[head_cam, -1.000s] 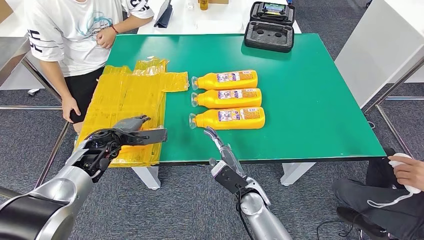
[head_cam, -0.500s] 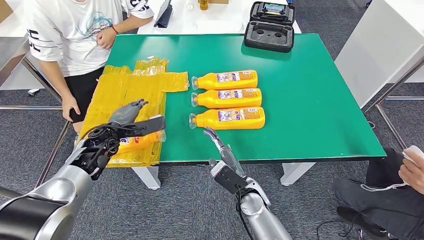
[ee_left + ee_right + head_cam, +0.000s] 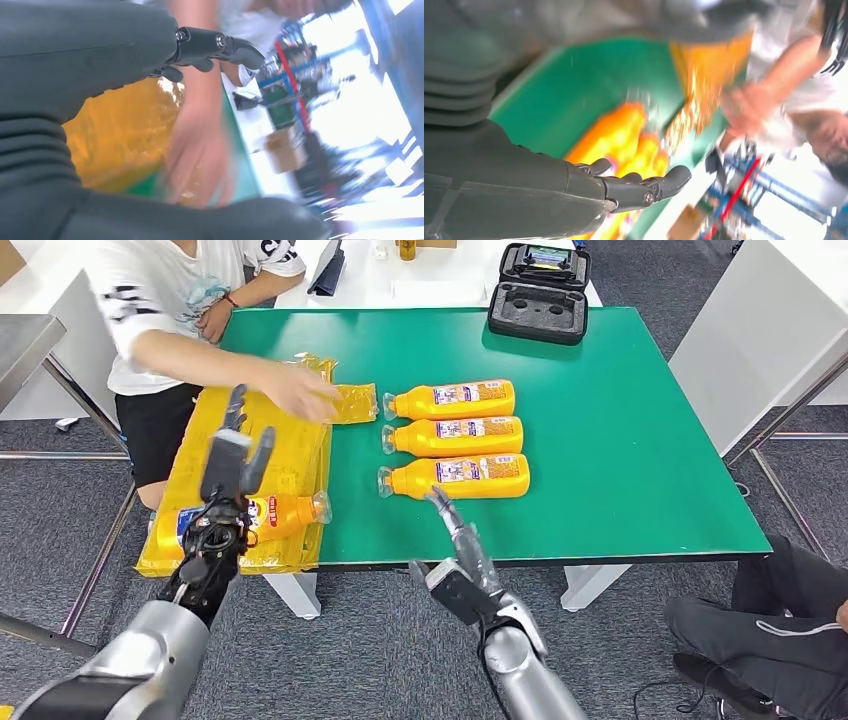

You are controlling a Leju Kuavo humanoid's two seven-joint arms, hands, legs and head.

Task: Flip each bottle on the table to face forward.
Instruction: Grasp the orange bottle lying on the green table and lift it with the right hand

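Reaching for next bottle
Left hand, fingers spread and empty, hovers just beyond the crosswise orange bottle.

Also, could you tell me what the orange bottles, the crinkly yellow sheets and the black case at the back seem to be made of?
Orange bottles: probably glossy plastic, with clear caps and printed paper or film labels.
Yellow sheets: likely thin plastic film, judging by the creases, glints and slight translucency.
Black case: hard matte shell, probably plastic, with a dark lining shaped into recesses that looks like foam.
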